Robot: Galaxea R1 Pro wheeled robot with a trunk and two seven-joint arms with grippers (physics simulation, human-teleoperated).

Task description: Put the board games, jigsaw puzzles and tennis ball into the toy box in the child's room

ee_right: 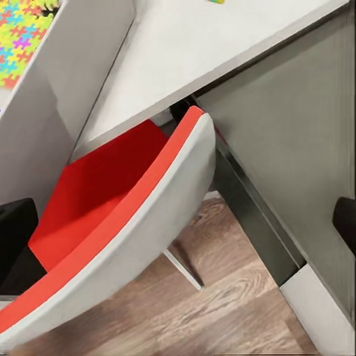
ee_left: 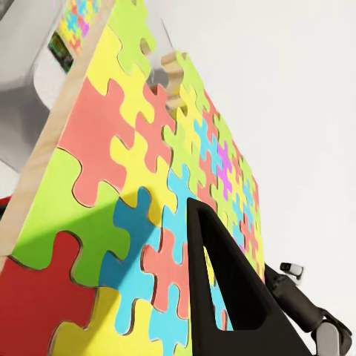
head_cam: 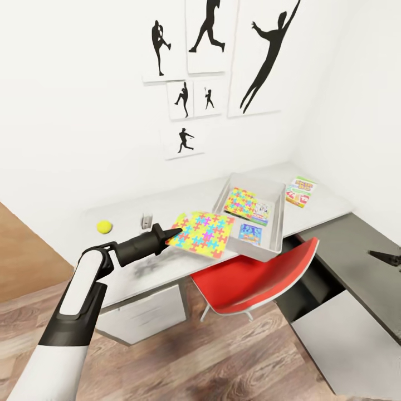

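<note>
White-walled room, pale grey speckled desk point(head_cam: 167, 200). Left gripper point(head_cam: 174, 233) clamps edge of flat multicoloured jigsaw square point(head_cam: 203, 233), held just beside light-grey plastic bin point(head_cam: 278, 223) already containing another puzzle. Yellow ball point(head_cam: 103, 226) remains on desk. Risk: thin edge grip, puzzle could catch bin rim, slip. Right gripper state: open, empty.

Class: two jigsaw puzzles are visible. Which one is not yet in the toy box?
The jigsaw puzzle held by the left gripper, outside the toy box; the other jigsaw puzzle lies inside.
</note>
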